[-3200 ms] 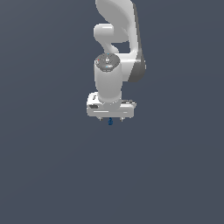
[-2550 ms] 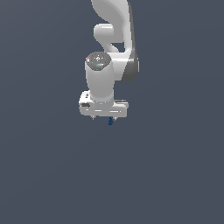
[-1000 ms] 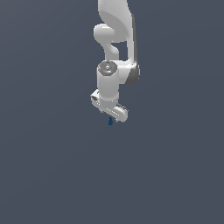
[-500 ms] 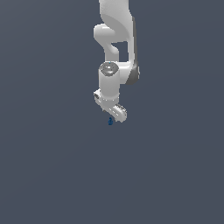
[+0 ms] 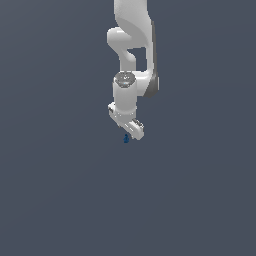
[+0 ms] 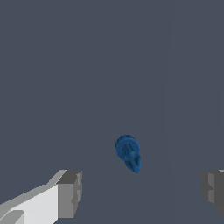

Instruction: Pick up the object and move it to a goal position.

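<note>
The object (image 5: pixel 126 138) is a tiny dark-blue item showing just under the white gripper (image 5: pixel 129 135) in the exterior view. In the wrist view the object (image 6: pixel 128 152) looks like a small ribbed blue piece lying on the dark grey floor. The gripper (image 6: pixel 142 192) is open, with one grey fingertip (image 6: pixel 70 193) on each side and a wide gap between them. The object lies in line with that gap, beyond the fingertips, touching neither. How high the gripper hangs above it cannot be told.
The white arm (image 5: pixel 132 55) comes down from the upper part of the exterior view. Everything around it is plain dark grey floor (image 5: pixel 60 190) with no other items or edges showing.
The hand has turned about its vertical axis, so it now looks narrower in the exterior view. The blue object has stayed in the same spot under it.
</note>
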Controlling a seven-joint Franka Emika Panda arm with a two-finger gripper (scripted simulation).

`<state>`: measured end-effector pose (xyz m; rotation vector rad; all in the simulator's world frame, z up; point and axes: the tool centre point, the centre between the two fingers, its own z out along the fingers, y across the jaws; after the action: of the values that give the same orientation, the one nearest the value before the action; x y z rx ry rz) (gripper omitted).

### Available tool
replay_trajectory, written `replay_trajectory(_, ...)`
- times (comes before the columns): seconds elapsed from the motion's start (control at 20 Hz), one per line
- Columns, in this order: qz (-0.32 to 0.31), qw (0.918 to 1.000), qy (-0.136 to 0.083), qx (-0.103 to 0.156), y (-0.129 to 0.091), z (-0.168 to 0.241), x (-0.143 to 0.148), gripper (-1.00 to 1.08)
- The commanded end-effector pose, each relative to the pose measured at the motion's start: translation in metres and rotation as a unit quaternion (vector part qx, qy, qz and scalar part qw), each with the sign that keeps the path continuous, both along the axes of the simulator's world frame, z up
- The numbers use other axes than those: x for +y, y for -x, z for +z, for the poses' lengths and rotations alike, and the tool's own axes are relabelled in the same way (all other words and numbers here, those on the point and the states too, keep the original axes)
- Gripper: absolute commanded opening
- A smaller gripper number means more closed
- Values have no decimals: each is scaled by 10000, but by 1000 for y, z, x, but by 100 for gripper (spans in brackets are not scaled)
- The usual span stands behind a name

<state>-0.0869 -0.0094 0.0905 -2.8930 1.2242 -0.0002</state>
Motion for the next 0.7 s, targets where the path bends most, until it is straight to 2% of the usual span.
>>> replay_trajectory(0.0,-3,10000,0,3,0,-5,0,100)
replay_trajectory(0.65,-22,10000,2,2,1,-48,0,100)
